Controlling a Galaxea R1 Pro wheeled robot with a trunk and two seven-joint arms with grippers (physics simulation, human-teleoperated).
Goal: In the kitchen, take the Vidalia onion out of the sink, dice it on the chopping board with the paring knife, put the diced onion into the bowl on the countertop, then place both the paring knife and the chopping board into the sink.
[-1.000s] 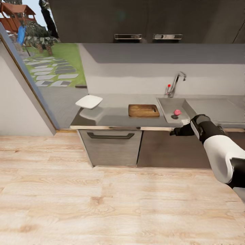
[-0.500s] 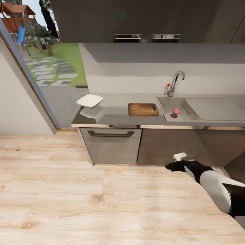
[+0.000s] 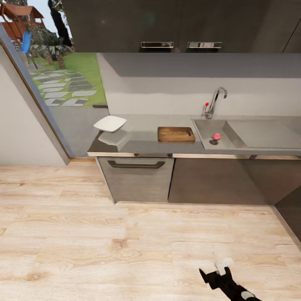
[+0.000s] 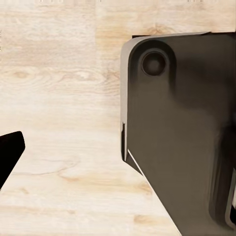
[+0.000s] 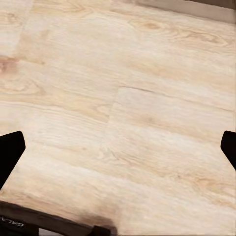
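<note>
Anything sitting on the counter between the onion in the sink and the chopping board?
Nothing visible. The onion lies by the drain in the sink; the chopping board sits just beside the basin, with bare countertop between. The bowl is beyond the board, out of the path.

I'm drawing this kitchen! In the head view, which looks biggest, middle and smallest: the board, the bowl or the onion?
1. Board, biggest.
2. Bowl, a bit smaller.
3. Onion, much the smallest, in the sink.
All three sit about equally far away, so the order should hold.
</note>
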